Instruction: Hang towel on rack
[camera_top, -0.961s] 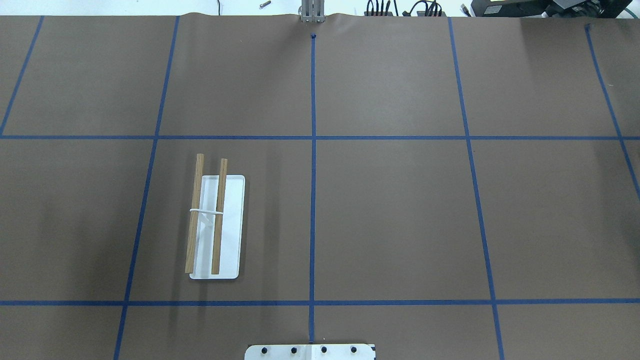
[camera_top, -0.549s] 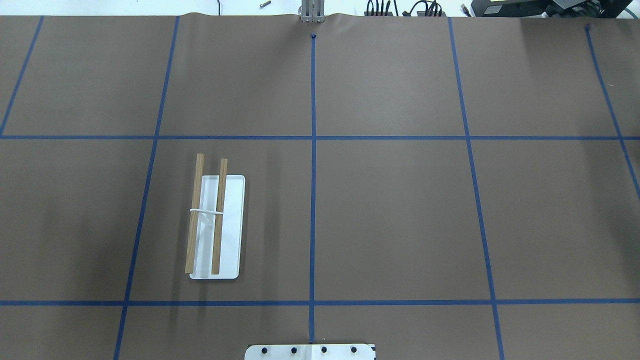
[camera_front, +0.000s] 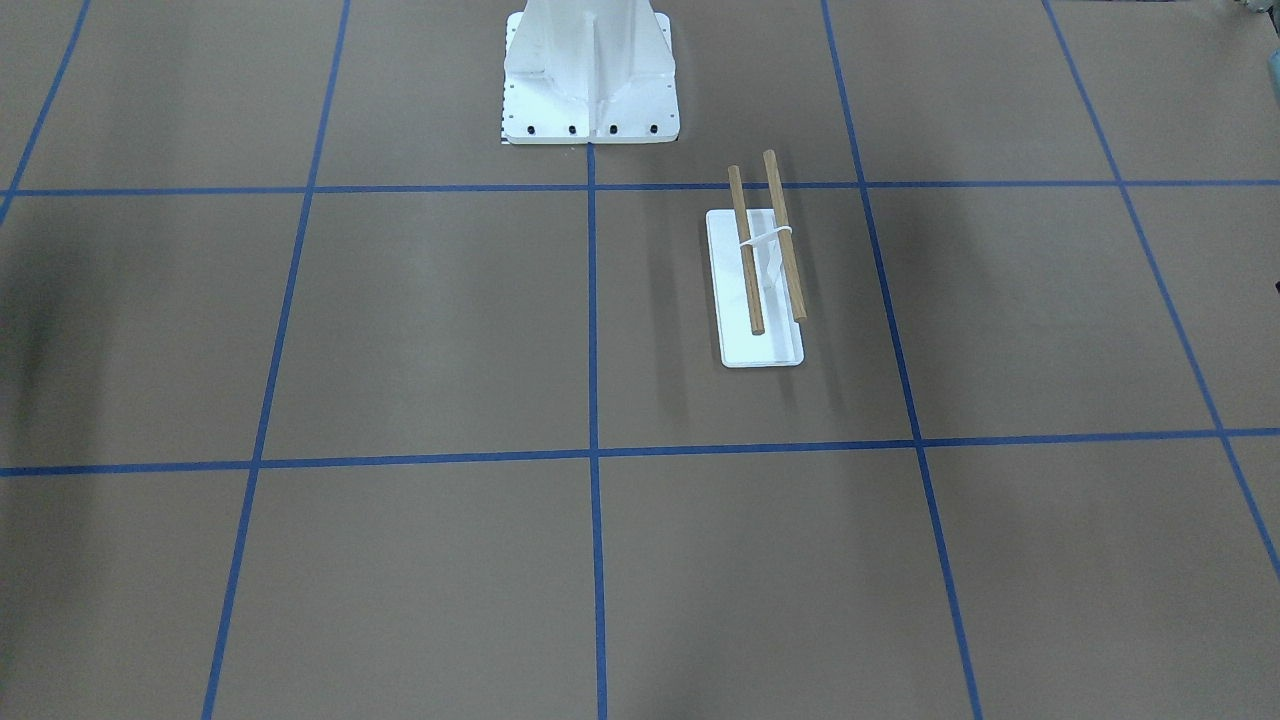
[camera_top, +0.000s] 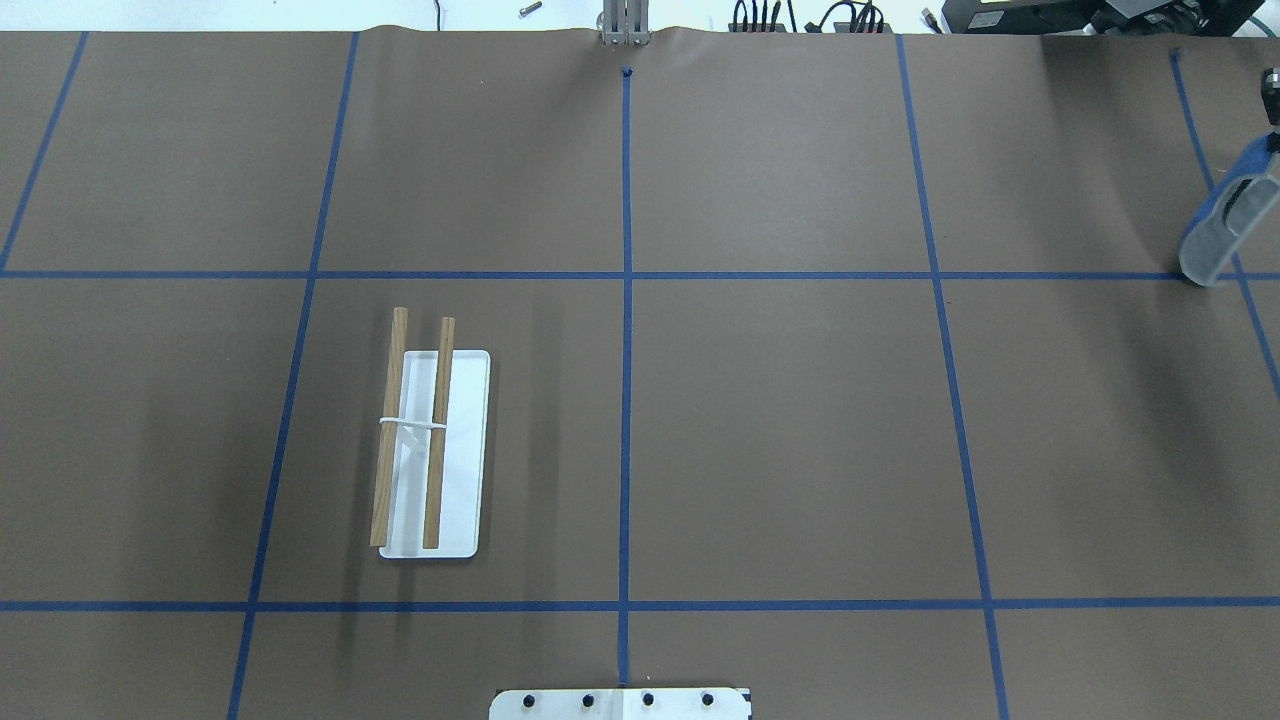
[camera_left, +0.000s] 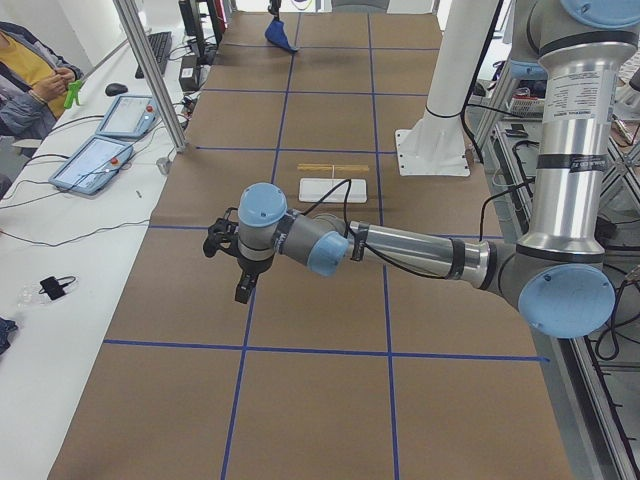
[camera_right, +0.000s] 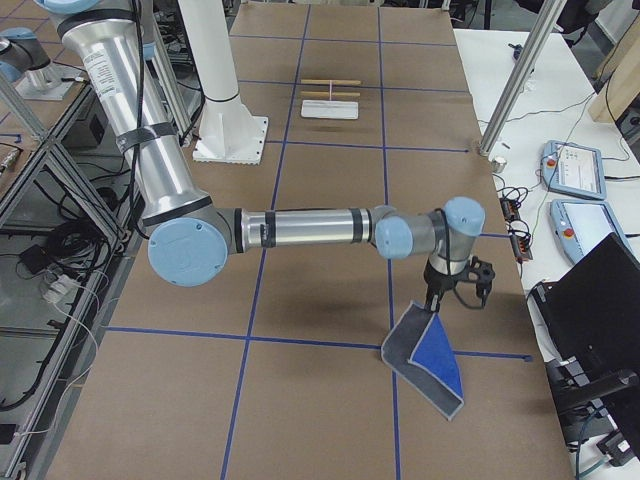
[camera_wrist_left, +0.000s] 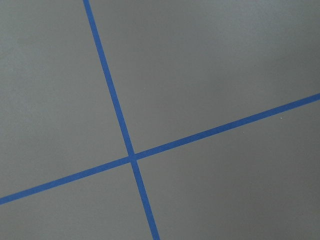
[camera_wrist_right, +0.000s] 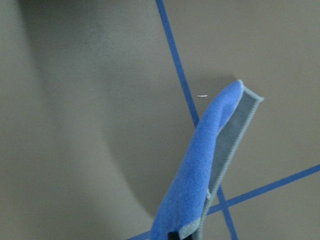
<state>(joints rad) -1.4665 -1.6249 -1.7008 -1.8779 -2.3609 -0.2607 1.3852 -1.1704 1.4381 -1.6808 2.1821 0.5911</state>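
Note:
The rack (camera_top: 430, 450) is two parallel wooden rods on a white base, left of the table's middle; it also shows in the front-facing view (camera_front: 765, 270). The towel (camera_right: 430, 350), blue with pale-grey edging, hangs folded from my right gripper (camera_right: 432, 303), which is shut on its top edge above the table's far right end. The towel also shows at the overhead view's right edge (camera_top: 1225, 225) and in the right wrist view (camera_wrist_right: 200, 185). My left gripper (camera_left: 243, 288) hovers over bare table at the left end; I cannot tell if it is open.
The robot's white pedestal (camera_front: 590, 70) stands at the table's near-middle edge. Blue tape lines (camera_top: 626, 300) grid the brown table. A metal pole (camera_left: 150, 75), tablets (camera_left: 95, 160) and a seated person (camera_left: 30, 70) are along the far side.
The towel has come into the overhead view at its right edge, hanging above the table. The rack has not moved.

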